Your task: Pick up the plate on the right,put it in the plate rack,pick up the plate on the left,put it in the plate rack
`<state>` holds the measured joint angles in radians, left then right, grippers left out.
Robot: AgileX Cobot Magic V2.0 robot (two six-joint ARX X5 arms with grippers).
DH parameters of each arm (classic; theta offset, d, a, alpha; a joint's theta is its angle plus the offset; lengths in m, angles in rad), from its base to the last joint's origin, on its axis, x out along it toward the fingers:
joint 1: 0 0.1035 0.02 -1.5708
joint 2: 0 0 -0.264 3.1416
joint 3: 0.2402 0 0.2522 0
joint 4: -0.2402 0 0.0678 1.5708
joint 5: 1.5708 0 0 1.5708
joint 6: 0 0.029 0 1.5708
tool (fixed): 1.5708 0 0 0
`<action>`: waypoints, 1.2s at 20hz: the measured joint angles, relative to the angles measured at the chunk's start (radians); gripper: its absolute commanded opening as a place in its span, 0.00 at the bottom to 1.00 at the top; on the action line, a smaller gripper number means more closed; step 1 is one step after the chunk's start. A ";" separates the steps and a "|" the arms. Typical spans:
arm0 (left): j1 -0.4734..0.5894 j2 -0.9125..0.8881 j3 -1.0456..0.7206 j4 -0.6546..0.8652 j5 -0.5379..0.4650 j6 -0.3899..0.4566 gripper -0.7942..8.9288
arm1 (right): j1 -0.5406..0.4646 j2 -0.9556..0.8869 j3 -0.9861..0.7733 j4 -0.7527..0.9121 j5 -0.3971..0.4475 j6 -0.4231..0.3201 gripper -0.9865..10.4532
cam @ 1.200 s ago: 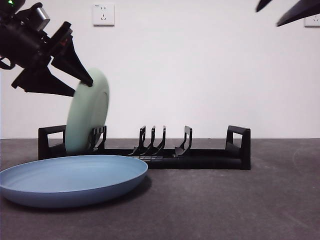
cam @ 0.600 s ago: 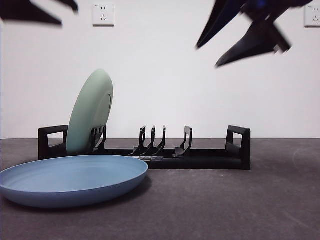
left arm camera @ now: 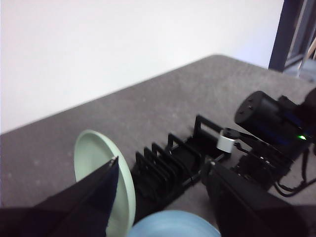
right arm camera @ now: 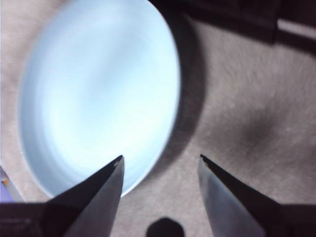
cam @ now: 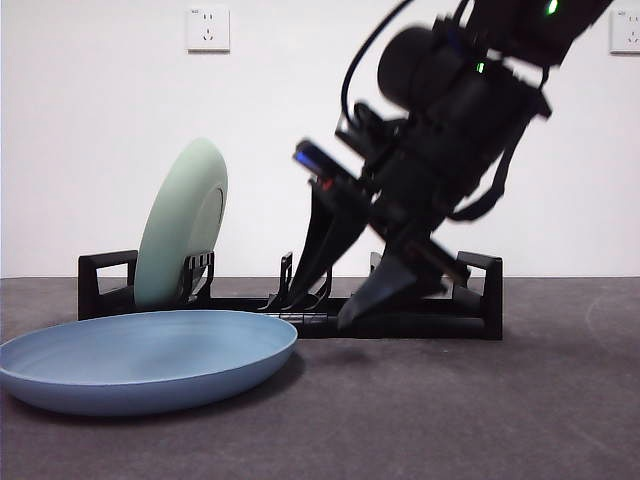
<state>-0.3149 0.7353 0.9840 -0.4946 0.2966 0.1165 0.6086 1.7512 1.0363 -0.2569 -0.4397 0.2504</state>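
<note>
Right end effector point(cam: 335, 285) swings down into the middle of the front view, big and dark, where half a second ago it was only a shape high at the top corner. Its two black jaws are spread wide and carry nothing, tips low in front of the plate rack point(cam: 478, 292), angled toward the blue plate point(cam: 150, 360) lying flat on the dark worktop point(cam: 480, 410). The right wrist view confirms it: the blue plate fills the space ahead of the parted jaws, apart from them.

Left end effector point(left arm camera: 160, 187) is gone from the front view now, pulled up and away, jaws apart and empty, looking down on the scene. The pale green plate point(cam: 182, 225) it let go of stands on edge at one end of the rack, leaning against the prongs.

So by my reading, one plate is racked and the second pick is starting.

Writing? None readable; the white wall socket point(cam: 208, 28) bears a tiny mark too small to make out.
</note>
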 measured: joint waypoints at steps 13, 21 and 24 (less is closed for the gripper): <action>-0.074 0.020 0.000 -0.045 -0.108 0.008 0.38 | 0.026 0.127 0.028 0.103 -0.046 0.091 0.08; -0.100 0.050 0.000 -0.089 -0.116 0.043 0.38 | 0.038 0.095 0.029 -0.039 -0.047 0.097 0.08; -0.158 0.050 0.000 -0.107 -0.113 0.080 0.38 | 0.040 -0.014 0.029 -0.067 -0.034 0.093 0.08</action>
<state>-0.4728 0.7853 0.9840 -0.6014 0.1841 0.1963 0.6487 1.7374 1.0657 -0.3237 -0.4740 0.3431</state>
